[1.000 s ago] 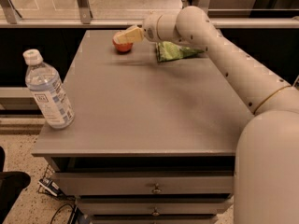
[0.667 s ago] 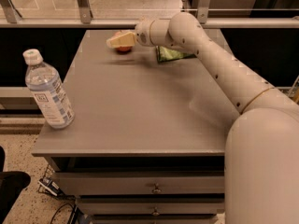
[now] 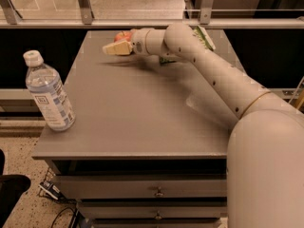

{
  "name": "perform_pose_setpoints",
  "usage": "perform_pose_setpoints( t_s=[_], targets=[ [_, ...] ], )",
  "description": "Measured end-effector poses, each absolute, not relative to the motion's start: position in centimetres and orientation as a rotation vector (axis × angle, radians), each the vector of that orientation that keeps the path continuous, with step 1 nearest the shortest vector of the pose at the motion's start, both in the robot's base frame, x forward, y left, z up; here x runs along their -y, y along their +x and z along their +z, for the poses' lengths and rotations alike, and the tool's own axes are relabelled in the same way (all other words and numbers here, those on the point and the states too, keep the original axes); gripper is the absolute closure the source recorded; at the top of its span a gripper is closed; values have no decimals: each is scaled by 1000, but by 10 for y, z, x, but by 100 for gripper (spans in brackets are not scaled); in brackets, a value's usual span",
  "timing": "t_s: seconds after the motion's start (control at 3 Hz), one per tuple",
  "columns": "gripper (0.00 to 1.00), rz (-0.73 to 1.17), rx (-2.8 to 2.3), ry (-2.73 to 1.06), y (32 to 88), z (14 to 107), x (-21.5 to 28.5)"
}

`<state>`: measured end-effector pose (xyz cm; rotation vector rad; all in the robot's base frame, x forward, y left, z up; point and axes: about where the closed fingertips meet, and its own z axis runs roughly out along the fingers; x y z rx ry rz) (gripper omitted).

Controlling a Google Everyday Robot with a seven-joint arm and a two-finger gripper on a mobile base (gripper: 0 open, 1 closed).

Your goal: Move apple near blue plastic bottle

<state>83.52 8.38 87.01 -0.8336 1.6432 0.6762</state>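
The apple [image 3: 122, 35], small and red-orange, is at the far edge of the grey table [image 3: 142, 118], mostly hidden behind my gripper [image 3: 114, 49]. The gripper reaches in from the right, points left and sits directly in front of the apple, casting a shadow on the table below. I cannot tell whether it touches the apple. The blue plastic bottle [image 3: 47, 91], clear with a white cap and a blue-and-white label, stands upright near the table's front left corner, far from the apple and the gripper.
A green snack bag [image 3: 204, 37] lies at the table's far right, partly hidden behind my arm [image 3: 213, 75]. A metal railing [image 3: 85, 20] runs behind the table. Drawers [image 3: 156, 191] sit below the tabletop. My arm's base fills the lower right.
My gripper has moved left along the far edge, and down from in front of the apple's top to in front of its lower part, so it now covers most of the apple. The bottle has not moved.
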Motion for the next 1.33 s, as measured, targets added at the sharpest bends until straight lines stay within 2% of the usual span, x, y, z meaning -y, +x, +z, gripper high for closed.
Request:
perform_pose_setpoints(
  t_s=[1.0, 1.33],
  targets=[
    [88, 691, -1665, -823, 829, 856, -94],
    [100, 695, -1665, -825, 829, 855, -97]
  ],
)
